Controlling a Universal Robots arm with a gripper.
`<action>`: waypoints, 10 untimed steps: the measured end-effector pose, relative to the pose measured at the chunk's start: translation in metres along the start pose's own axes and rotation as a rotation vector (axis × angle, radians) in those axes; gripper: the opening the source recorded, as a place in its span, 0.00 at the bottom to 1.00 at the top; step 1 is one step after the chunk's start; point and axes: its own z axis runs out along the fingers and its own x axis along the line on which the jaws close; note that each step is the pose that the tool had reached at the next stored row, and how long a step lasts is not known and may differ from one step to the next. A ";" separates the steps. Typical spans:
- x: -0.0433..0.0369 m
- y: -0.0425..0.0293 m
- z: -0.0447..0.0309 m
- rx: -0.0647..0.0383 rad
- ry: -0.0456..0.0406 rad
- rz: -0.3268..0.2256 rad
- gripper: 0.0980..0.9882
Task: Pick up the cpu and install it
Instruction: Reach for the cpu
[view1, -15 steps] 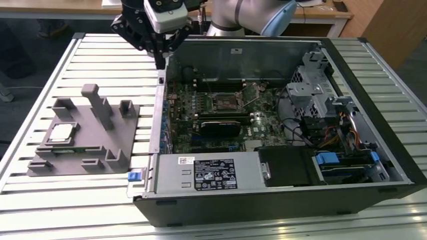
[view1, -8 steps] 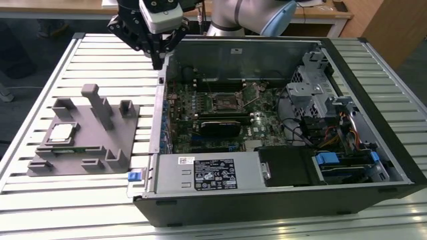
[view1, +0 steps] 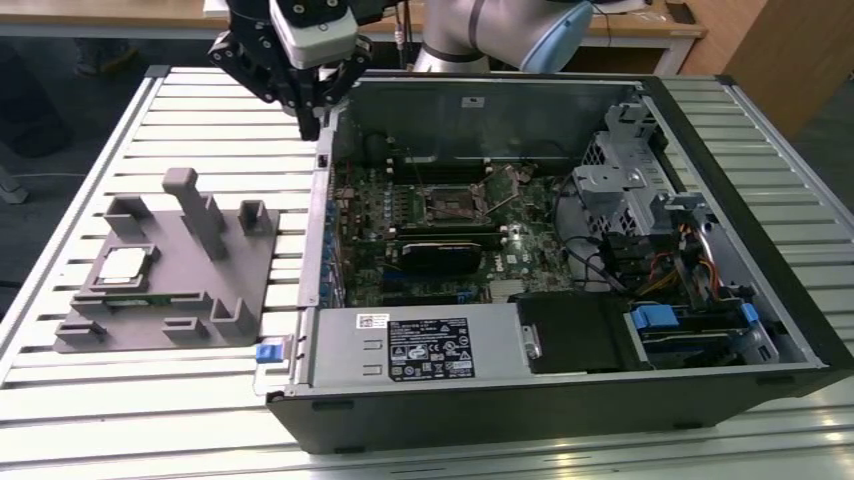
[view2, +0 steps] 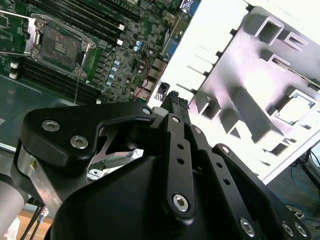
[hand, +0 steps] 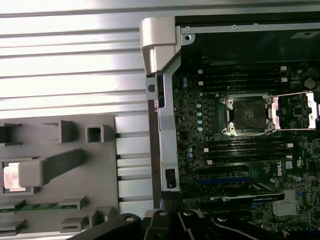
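Exterior view: you're seeing the gripper (view1: 315, 125) hanging over the worktop (view1: 200, 120) near the edge farthest from the camera, just outside the back corner of the open computer case (view1: 561, 400); its jaws are looking pressed together and are pinching nothing. The cpu (view1: 123, 265) is lying flat in a recess of the grey fixture (view1: 200, 300); the fixture is sitting on the worktop toward the exterior view's left edge, just beside the case. Cpu and gripper are sitting well apart. Inside the case, the socket (view1: 454, 205) on the motherboard (view1: 534, 250) is standing with its cover (view1: 507, 185) swung up.

Second wrist view: you're looking down the gripper (view2: 175, 101); its ribbed tips are pointing at the strip of worktop (view2: 200, 55) between case and fixture (view2: 240, 95). The cpu (view2: 296, 110) is resting in its square recess, silvery top facing up, well apart from the tips. The socket (view2: 60, 47) is showing on the other side of the tips.

First wrist view: the gripper (hand: 172, 210) is hovering at the case wall (hand: 167, 130). The fixture (hand: 95, 165) is lying on one side of that wall, and the socket (hand: 248, 115) on the other with its cover (hand: 296, 110) lying open beside it. The cpu (hand: 11, 177) is sitting in the fixture, partly hidden behind a grey post (hand: 55, 167).
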 end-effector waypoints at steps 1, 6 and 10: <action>0.0005 0.0000 0.0001 0.000 0.0000 0.000 0.01; 0.0034 -0.0003 0.0004 0.000 0.0000 0.000 0.01; 0.0057 -0.0005 0.0007 0.000 -0.0001 0.000 0.01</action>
